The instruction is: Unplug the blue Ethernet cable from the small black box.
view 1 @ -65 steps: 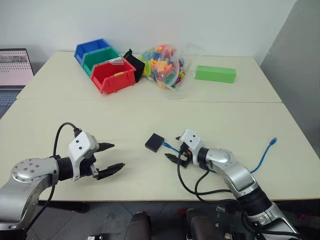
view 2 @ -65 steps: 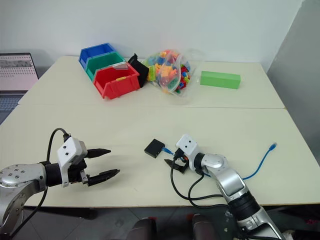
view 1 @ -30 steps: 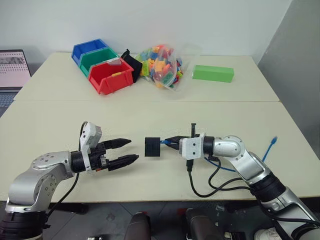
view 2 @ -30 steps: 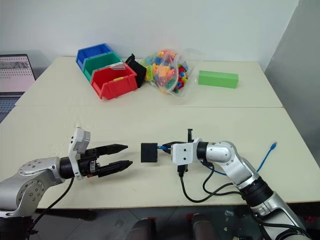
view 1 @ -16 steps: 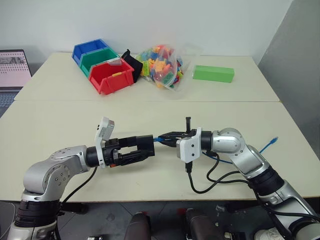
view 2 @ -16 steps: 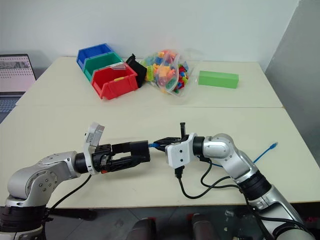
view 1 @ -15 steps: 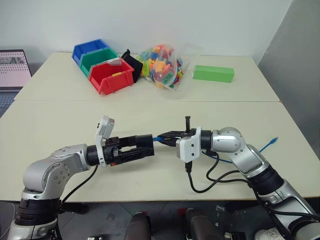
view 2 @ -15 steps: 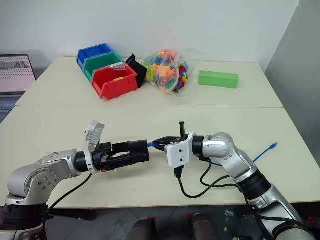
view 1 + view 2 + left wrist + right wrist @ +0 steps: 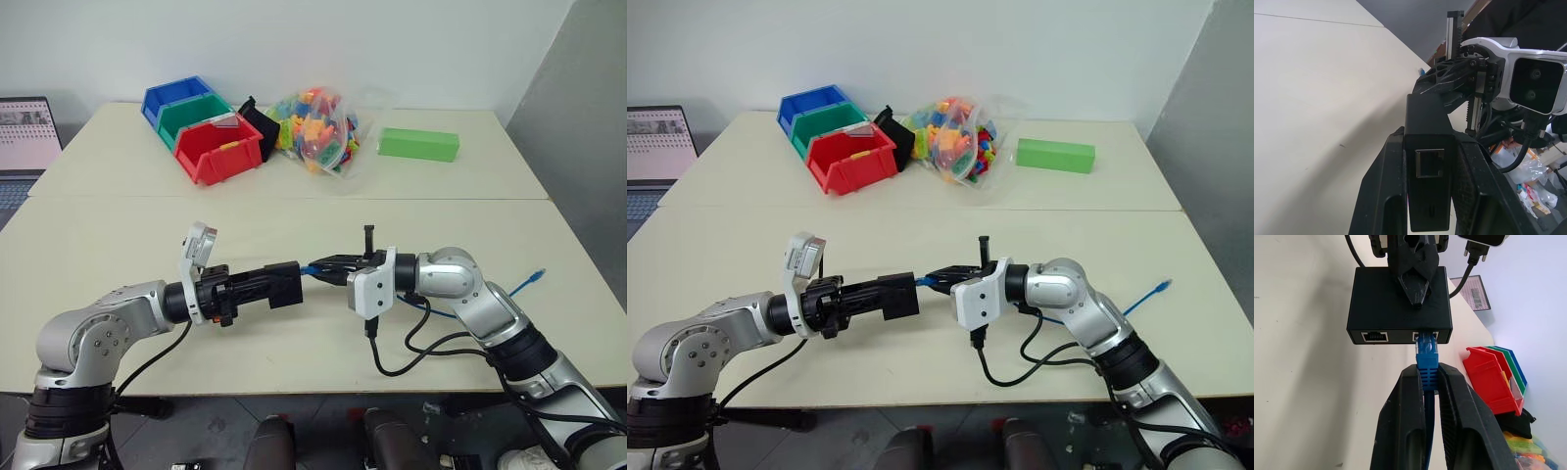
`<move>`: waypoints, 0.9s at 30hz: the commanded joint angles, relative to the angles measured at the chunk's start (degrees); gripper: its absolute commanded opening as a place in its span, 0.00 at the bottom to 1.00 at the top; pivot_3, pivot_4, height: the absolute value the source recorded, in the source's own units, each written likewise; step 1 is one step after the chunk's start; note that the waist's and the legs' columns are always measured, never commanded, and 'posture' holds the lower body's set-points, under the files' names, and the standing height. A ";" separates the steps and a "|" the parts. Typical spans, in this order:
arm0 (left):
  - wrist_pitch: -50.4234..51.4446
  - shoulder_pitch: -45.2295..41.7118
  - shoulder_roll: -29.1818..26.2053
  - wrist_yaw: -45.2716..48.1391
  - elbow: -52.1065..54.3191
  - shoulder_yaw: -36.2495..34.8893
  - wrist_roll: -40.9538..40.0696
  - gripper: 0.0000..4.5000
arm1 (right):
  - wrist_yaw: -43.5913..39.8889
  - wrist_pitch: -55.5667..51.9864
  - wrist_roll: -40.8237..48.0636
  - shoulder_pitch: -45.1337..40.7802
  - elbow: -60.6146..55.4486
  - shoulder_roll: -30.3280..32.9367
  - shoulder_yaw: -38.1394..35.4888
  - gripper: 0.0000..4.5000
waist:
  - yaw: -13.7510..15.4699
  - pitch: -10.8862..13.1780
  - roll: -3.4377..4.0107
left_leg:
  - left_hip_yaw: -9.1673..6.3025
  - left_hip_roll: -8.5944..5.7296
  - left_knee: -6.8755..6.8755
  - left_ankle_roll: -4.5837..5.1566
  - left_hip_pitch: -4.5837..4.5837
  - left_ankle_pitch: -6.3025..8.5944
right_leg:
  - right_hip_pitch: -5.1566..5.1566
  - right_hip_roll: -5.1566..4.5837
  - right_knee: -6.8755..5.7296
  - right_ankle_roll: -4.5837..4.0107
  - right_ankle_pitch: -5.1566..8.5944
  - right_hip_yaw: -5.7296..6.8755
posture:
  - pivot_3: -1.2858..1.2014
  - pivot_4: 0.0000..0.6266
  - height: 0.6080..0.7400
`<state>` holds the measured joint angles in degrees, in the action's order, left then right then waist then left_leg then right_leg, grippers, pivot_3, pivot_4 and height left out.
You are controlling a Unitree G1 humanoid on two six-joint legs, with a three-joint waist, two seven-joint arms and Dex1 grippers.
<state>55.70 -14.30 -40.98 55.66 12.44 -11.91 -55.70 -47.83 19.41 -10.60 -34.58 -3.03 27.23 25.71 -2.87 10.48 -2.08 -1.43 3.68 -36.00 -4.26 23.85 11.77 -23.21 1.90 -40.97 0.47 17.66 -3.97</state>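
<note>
Gripping small black box (image 9: 283, 284) in left claw (image 9: 277, 285); right claw (image 9: 1429, 382) clenched on blue Ethernet cable (image 9: 1426, 358), plug seated in box port, above bench (image 9: 118, 235).

No text, label, brand or number can be read; the laptop screen (image 9: 27, 130) shows only unreadable blurred rows.

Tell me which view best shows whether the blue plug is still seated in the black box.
Right wrist view: the blue Ethernet cable visibly enters a port of the small black box. The eye views show the joint small; the left wrist view shows the box's opposite face.
</note>
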 commanded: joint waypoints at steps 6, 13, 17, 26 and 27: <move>-0.67 -0.72 0.64 0.56 0.83 -1.10 -1.64 0.17 | -0.64 0.21 0.38 -0.65 -3.00 0.22 -1.29 0.10 | 0.01 0.00 0.00 | 0.00 0.00 0.00 0.00 0.00 0.00 | 0.00 0.00 0.00 0.00 0.00 0.00 | 0.52 0.24 1.00; -1.84 -1.58 -0.01 2.49 0.23 0.04 -0.14 0.17 | -5.09 -6.70 5.65 0.56 -8.45 1.82 -2.45 0.46 | 0.10 0.00 0.00 | 0.00 0.00 0.00 0.00 0.00 0.00 | 0.00 0.00 0.00 0.00 0.00 0.00 | 0.52 0.24 1.00; -5.24 -1.85 -2.69 7.95 0.58 3.61 4.02 0.17 | -8.50 -23.97 18.00 2.27 -15.79 2.36 -5.71 0.57 | 0.26 0.01 0.01 | -0.03 0.00 0.00 0.00 0.01 0.00 | 0.01 0.00 0.01 -0.01 0.00 0.01 | 0.52 0.24 1.00; -13.64 -3.23 -3.44 16.86 0.69 6.26 7.94 0.17 | -5.40 -66.95 51.80 1.33 -20.16 -0.40 -15.97 0.57 | 0.28 0.01 0.02 | -0.01 0.00 0.01 0.01 0.01 0.00 | 0.01 -0.01 0.02 -0.01 0.01 -0.01 | 0.52 0.24 1.00; -13.77 -3.55 -3.35 16.90 0.67 6.17 7.80 0.17 | -5.31 -68.54 52.99 1.59 -19.73 -0.40 -16.32 0.57 | 0.26 0.01 0.02 | -0.02 0.00 0.01 0.01 0.01 0.00 | 0.01 -0.01 0.02 0.02 0.03 0.00 | 0.52 0.24 1.00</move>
<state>43.24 -16.55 -43.91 71.59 12.39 -4.87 -47.72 -53.82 -45.45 38.26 -32.22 -21.68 27.08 11.67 -2.61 10.49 -2.06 -1.45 3.68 -36.00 -4.25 23.86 11.78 -23.21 1.91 -40.96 0.55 17.73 -3.97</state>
